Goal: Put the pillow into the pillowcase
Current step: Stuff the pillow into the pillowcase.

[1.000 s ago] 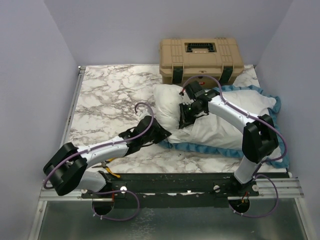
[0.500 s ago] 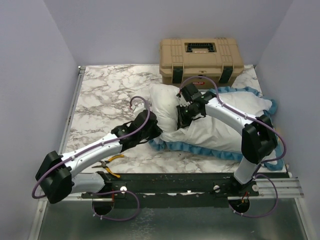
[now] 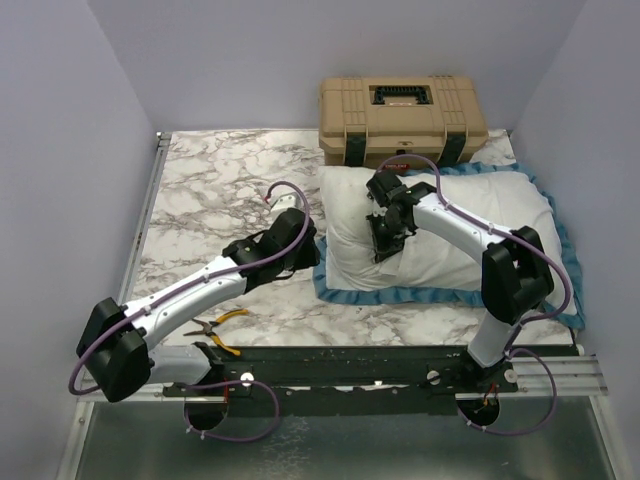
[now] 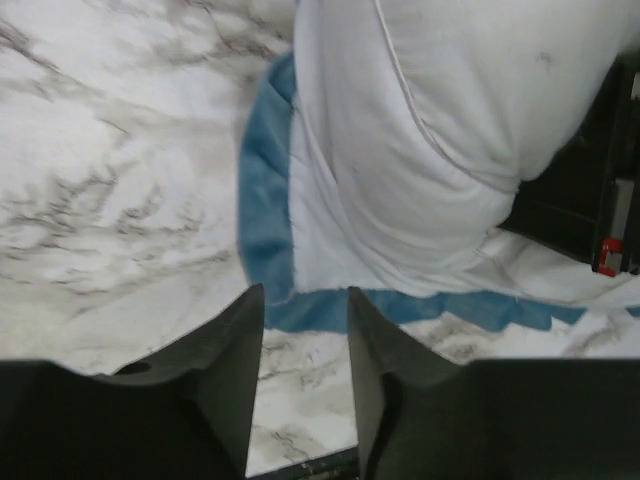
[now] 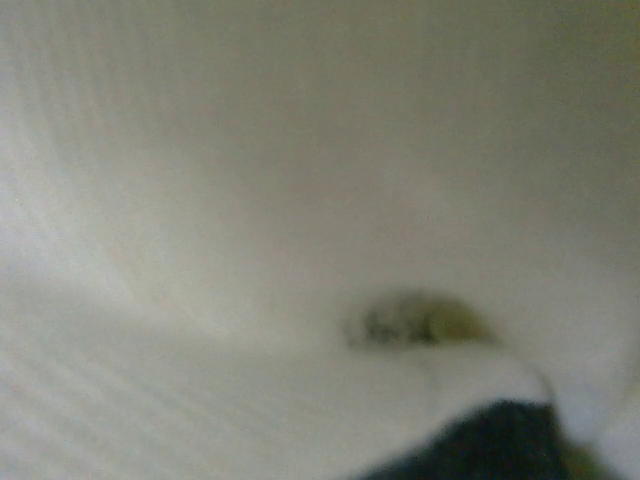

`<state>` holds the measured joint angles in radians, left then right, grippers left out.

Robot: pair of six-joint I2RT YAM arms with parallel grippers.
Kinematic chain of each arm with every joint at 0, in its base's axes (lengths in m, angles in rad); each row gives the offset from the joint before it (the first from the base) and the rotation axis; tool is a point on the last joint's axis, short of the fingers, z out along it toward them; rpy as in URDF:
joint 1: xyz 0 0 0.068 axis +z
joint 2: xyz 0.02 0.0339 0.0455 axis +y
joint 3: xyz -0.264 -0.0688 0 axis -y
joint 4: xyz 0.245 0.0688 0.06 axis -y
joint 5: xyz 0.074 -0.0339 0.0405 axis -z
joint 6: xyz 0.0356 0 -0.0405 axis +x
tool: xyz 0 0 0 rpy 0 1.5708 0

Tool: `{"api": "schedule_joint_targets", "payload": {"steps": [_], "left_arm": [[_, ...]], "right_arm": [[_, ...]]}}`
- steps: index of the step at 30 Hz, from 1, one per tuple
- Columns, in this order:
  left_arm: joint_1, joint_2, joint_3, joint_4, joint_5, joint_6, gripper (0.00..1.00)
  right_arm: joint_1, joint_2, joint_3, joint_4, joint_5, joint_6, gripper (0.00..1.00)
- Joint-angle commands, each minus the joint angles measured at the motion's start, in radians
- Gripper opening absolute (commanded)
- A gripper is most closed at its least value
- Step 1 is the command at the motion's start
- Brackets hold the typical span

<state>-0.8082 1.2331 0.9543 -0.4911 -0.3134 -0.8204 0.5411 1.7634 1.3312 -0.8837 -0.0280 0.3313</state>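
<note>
- Table (image 3: 220,190): I see a marble-patterned top. The work lies on its right half, in front of a tan toolbox (image 3: 403,120) at the far edge.
- Pillow (image 3: 460,215): plump and white, it lies lengthwise across the right half of the table. Its far left corner is near the toolbox.
- Pillowcase (image 3: 400,296): it is spread flat under the pillow, white face up. The blue frilled edging shows along the pillow's left end, near side and right end. I cannot tell whether any part of the pillow sits inside it.
- Right gripper (image 3: 385,245): the claw points down onto the top of the pillow, on its left part and set in from the left end.
  - The fingers are pressed together.
  - The right wrist view gives me only blurred white cloth close to the lens, so I cannot tell whether a fold is pinched between them.
- Left gripper (image 3: 312,250): the claw is held well above the table at the left end of the pillowcase, near its near left corner. The pillow is beyond it to the right.
  - In the left wrist view the two fingers (image 4: 235,370) stand slightly spread, with bare marble in the gap between them.
  - The blue frill runs just ahead of the tips, and the white bulk of the pillow rises behind it.
  - Nothing is gripped, and I cannot tell whether the tips touch the frill.
- Pliers (image 3: 222,322): they have yellow handles and lie at the near edge of the table beside the left arm, well apart from the pillow.
</note>
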Motion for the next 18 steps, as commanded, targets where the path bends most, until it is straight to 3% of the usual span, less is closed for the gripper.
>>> {"api": "schedule_joint_targets", "payload": {"steps": [1,7,12,16,18], "left_arm": [[-0.002,0.073,-0.079,0.238,0.286,-0.048,0.45],[0.048,0.127,-0.168,0.479,0.397,-0.140,0.53],[0.157,0.186,-0.265,0.886,0.538,-0.243,0.57],[0.146,0.327,-0.160,0.972,0.627,-0.227,0.56],[0.124,0.398,-0.095,0.976,0.651,-0.212,0.53]], "right_arm": [[-0.017,-0.010,-0.016,-0.002,-0.122,0.017,0.00],[-0.023,-0.040,-0.005,-0.002,-0.189,0.037,0.00],[-0.023,-0.110,-0.026,-0.001,-0.234,0.026,0.00],[-0.023,-0.175,-0.026,0.020,-0.307,0.019,0.02],[-0.023,-0.210,-0.009,0.021,-0.307,0.023,0.08]]}}
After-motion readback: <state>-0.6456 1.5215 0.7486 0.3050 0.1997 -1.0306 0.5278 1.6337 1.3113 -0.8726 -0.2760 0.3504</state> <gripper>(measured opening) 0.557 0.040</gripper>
